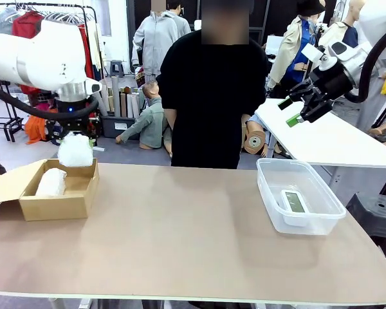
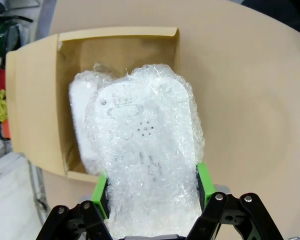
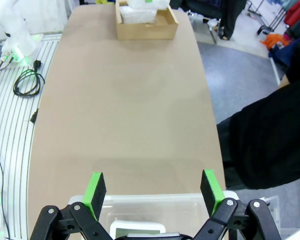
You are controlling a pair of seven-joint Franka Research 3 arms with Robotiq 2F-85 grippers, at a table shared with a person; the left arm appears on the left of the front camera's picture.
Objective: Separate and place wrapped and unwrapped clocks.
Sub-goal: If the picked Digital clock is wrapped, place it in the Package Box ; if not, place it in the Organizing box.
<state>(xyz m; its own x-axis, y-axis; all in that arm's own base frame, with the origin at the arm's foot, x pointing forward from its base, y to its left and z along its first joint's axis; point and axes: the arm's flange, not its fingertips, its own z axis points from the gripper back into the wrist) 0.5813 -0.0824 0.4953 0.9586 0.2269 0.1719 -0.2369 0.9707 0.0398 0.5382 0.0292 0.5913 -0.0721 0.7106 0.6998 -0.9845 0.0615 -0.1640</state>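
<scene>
Bubble-wrapped clock [image 2: 145, 150] clamped in left gripper [image 2: 152, 187], above box [image 2: 35, 100]

Crinkly bubble-wrapped clock [image 2: 145, 150], matt cardboard box [image 1: 58, 205], clear glossy plastic tub [image 1: 309, 222]

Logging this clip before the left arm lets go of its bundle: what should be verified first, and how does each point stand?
1. Left hand grips the wrapped clock: ok.
2. Bundle hangs above the cardboard box: ok.
3. Room beside the other wrapped clock in the box: ok.
4. Bare clock lies in the clear tub: ok.
5. Right hand open, raised off the table: ok.
6. Person's hands out of the way: cannot tell.
</scene>
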